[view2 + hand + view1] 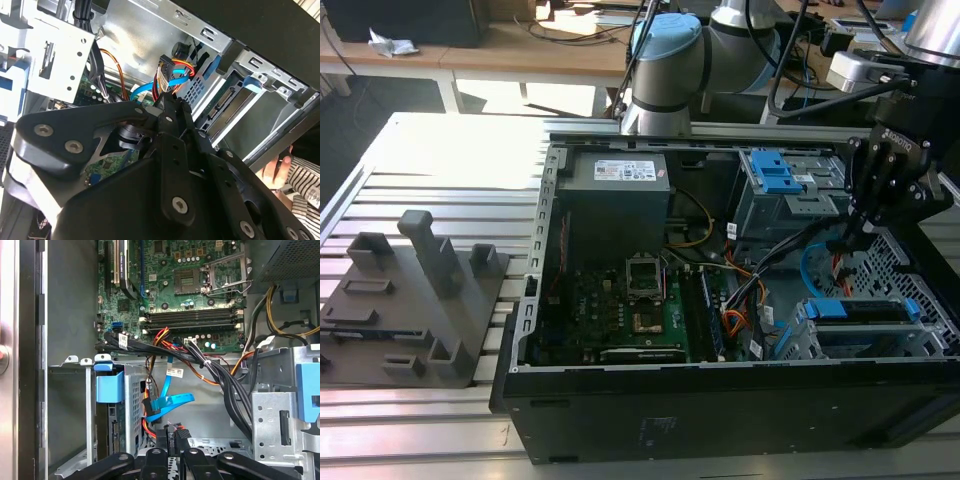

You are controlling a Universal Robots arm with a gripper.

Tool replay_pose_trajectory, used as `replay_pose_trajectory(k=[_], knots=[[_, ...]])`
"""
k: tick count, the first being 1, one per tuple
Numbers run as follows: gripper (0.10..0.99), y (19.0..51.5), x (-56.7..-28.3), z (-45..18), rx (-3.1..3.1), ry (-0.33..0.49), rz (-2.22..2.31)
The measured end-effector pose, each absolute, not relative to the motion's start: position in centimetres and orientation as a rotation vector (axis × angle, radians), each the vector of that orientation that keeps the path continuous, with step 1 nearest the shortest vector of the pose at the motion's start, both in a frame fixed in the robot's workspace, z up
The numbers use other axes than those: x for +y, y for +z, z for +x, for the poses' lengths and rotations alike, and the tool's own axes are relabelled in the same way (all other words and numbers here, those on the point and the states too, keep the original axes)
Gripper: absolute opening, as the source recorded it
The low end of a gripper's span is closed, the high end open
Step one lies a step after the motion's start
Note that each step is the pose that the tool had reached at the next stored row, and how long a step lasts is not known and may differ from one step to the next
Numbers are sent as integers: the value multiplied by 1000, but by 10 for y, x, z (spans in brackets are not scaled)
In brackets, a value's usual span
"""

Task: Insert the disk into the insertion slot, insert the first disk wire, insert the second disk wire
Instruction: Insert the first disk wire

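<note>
The disk (865, 314) sits in the drive cage (807, 337) at the near end of the computer case (720, 415), on the exterior view's right. Just beyond it, the gripper (175, 433) has its jaws narrow, pinching the plug of the orange-red wires (172, 74). The light-blue cable (175, 400) is just beside them.

Most of the disk (865, 312) is hiding inside the insertion slot (850, 345) at the near corner of the computer case (720, 420), which is running off the exterior view's right edge. In the second wrist view the gripper (167, 100) is blocking stretches of the wire bundle (175, 65) and blue cable (145, 90); a person's hand (275, 170) is getting cropped.
</note>
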State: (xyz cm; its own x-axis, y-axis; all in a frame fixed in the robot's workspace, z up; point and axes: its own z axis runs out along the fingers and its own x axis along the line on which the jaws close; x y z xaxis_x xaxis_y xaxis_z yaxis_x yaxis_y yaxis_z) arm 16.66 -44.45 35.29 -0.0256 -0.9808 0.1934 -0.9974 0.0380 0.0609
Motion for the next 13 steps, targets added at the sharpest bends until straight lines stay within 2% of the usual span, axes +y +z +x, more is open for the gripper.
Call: replay_pose_trajectory(k=[6,13], knots=[[188,353,-449,167,-2123,136,2056],[188,352,-493,167,-2123,136,2056]])
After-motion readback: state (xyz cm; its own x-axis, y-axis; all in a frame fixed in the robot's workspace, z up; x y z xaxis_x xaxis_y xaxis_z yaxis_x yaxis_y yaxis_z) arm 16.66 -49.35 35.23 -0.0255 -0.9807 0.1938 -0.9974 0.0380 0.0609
